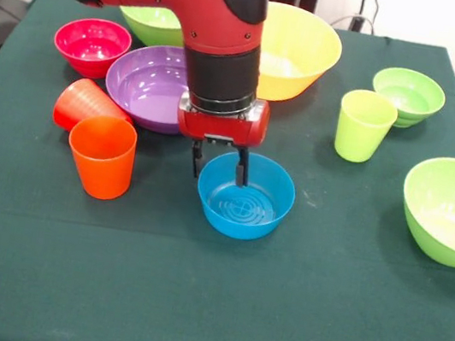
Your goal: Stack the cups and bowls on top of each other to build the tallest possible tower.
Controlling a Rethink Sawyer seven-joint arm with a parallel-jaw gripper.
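My gripper [220,163] hangs open over the far left rim of the blue bowl [245,197], one finger outside the rim and one inside. The orange cup [101,157] stands upright to the bowl's left. The red cup [81,101] lies on its side behind the orange cup. The lime green cup [363,125] stands at the right. The purple bowl [144,84], magenta bowl [91,45] and yellow bowl [302,53] sit behind the arm. No tower is in view; every piece sits singly.
Three lime green bowls: one at the back left [151,24] behind the arm, a small one at the back right [408,95], a large one at the right edge [453,211]. The green tablecloth [206,306] stretches toward the near edge.
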